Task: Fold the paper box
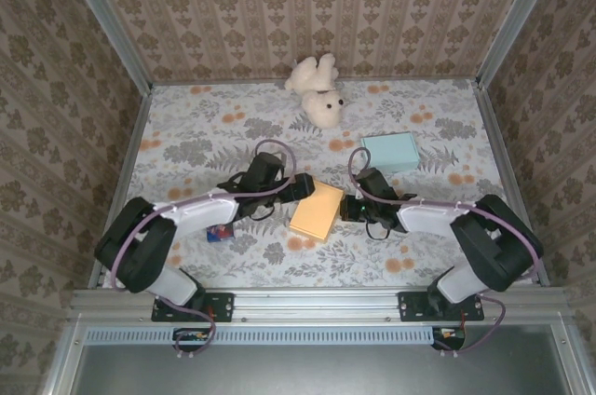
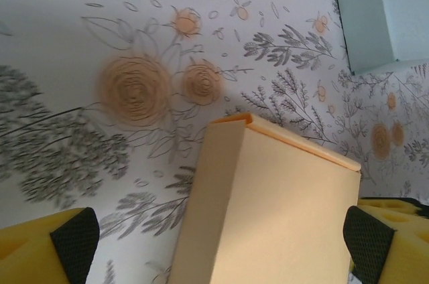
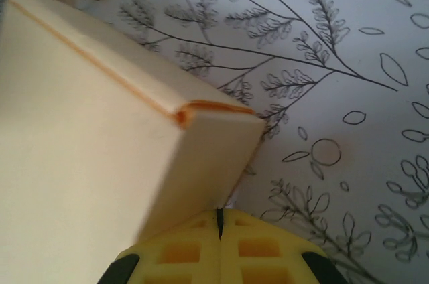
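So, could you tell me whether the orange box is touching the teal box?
Apart. The left wrist view shows a stretch of floral tablecloth between the orange box and the teal box.

Orange box (image 1: 317, 210), pale blue box (image 1: 390, 151), floral tablecloth (image 1: 205, 134)

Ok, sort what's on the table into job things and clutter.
Job:
- orange box

Lying about:
- blue box
- teddy
- small object beside the left arm
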